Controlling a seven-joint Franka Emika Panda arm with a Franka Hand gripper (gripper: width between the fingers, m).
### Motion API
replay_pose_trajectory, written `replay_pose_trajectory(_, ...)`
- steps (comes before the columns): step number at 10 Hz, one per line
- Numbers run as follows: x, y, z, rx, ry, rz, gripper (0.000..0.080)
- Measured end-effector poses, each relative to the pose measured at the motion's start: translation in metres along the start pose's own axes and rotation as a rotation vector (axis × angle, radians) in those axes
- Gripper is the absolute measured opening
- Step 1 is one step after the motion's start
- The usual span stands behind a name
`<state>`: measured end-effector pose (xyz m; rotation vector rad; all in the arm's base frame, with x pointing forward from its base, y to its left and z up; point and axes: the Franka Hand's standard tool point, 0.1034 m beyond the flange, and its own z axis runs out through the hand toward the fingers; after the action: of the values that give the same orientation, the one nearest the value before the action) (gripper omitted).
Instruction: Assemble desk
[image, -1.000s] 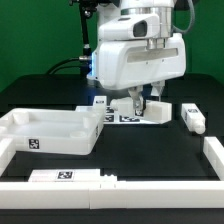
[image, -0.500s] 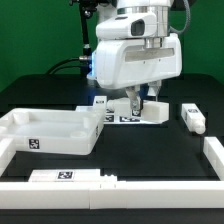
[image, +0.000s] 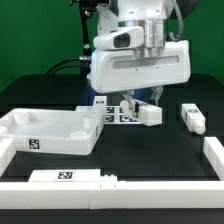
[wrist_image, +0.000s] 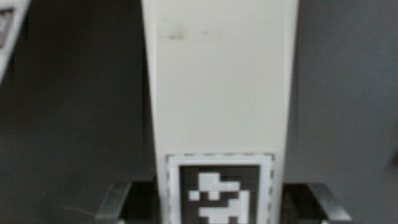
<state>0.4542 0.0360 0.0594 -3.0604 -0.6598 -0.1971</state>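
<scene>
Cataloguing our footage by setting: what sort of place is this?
Probably a robotics lab test bench: a black table bordered by low white walls, a green backdrop, and white parts bearing square tags, such as the tabletop and the leg in the gripper.

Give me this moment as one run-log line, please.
gripper: shut on leg | leg: by marker board | tabletop: exterior view's left, no legs in

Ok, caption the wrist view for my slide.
Wrist view: the gripper grips a white desk leg at its tagged end, black table behind.
</scene>
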Motion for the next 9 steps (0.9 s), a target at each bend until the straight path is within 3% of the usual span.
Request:
replay_pose_trajectory(3,-0.002,-0.002,0.001,0.001,-0.003,0.002,0.0281)
replay_pose_trajectory(5,-0.022,-0.037,0.011,0.012,-0.013,0.249,0.0281)
replay_pose_trajectory(6,-0.027,-0.044,0.014,0.024,-0.033,0.388,0.0281)
replay_pose_trajectory(9,-0.026,-0.043,0.014,0.024,-0.028,0.378,0.0281)
